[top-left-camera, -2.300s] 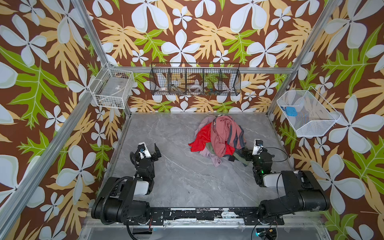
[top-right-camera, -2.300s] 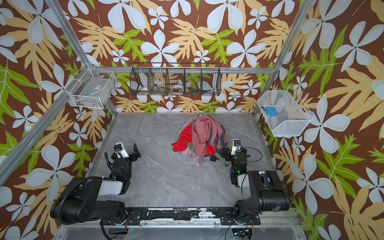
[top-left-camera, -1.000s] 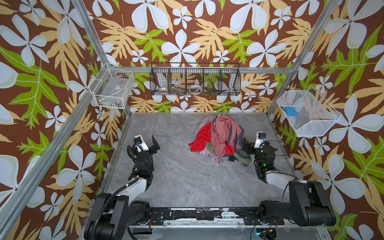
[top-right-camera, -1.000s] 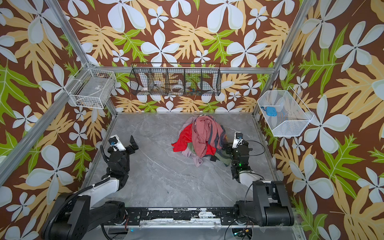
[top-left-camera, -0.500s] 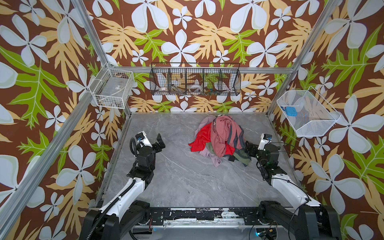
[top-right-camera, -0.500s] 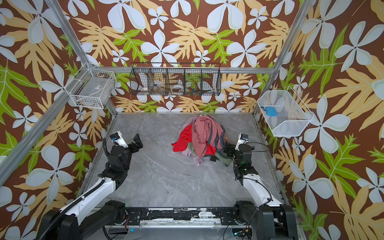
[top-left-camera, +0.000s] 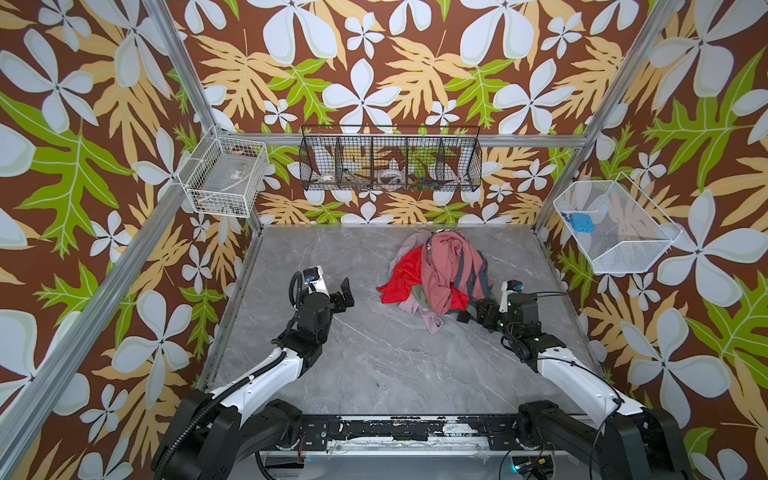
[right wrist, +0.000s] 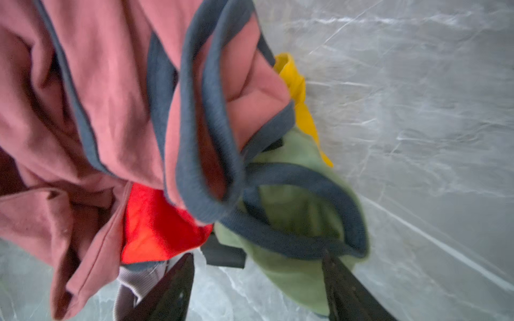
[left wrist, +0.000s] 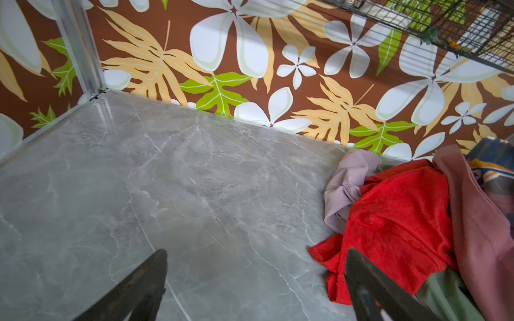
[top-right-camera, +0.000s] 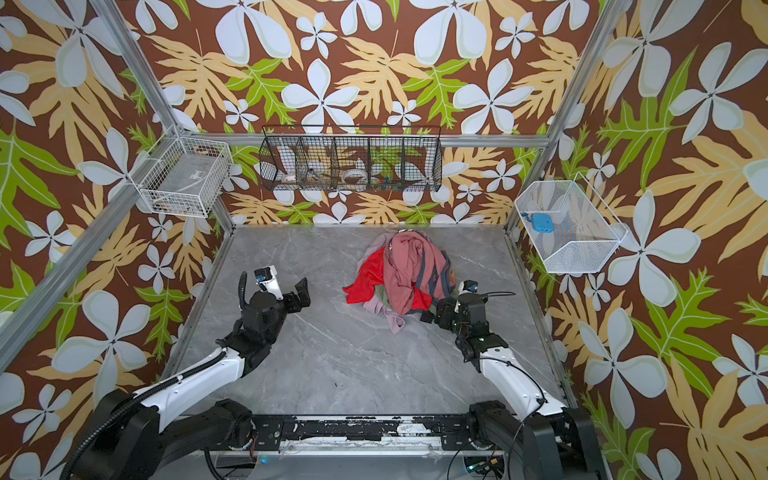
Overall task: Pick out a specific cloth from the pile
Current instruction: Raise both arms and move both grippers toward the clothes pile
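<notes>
In a top view the left gripper (top-left-camera: 344, 293) hangs wide open, empty, well apart from the pile (top-left-camera: 440, 270); the right gripper (top-left-camera: 471, 313) meets its edge. Left wrist: the cloth (left wrist: 345, 180) lies beyond one fingertip (half under a red cloth (left wrist: 397, 222)). Right wrist: fingers (right wrist: 172, 289) apart astride a green fold (right wrist: 292, 208), cloth (right wrist: 130, 283) just beside one.

Pile (top-left-camera: 442, 270) — crumpled, dusty rose on top, red, olive, grey-blue beneath — near tabletop's rear edge, right of centre. Cloth (top-left-camera: 429, 319) pale lilac, mostly buried, ends poking out front and rear-left.
</notes>
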Available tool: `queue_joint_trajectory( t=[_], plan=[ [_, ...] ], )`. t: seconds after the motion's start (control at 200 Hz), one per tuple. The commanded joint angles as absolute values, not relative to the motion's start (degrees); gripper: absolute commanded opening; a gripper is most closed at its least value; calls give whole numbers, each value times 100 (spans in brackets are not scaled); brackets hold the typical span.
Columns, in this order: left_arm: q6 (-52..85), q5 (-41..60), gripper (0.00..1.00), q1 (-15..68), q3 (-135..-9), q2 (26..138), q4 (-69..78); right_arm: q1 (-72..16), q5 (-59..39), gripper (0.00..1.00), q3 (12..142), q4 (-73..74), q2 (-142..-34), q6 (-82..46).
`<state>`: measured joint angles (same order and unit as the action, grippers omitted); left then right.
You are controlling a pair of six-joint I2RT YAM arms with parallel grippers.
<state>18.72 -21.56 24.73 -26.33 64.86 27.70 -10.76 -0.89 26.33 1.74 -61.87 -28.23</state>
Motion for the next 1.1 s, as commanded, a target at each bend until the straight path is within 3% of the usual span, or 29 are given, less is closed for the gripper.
queue_joint_trajectory(
  t=[0.0, 0.485, 0.651, 1.096],
  plan=[
    [1654, -2057, 100, 2660, -2754, 6661, 2779, -1442, 292, 71, 2657, 4, -6262, -3033],
    [1690, -1941, 100, 2795, -2865, 7005, 2745, -3088, 530, 67, 2810, -192, -6587, -2631],
    [1728, -1977, 100, 2799, -2857, 7005, 2689, -3220, 36, 68, 2900, -207, -6824, -2377],
    [1817, -2074, 100, 2799, -2872, 6927, 2508, -3687, 522, 73, 3848, -419, -8396, -2020]
  ],
)
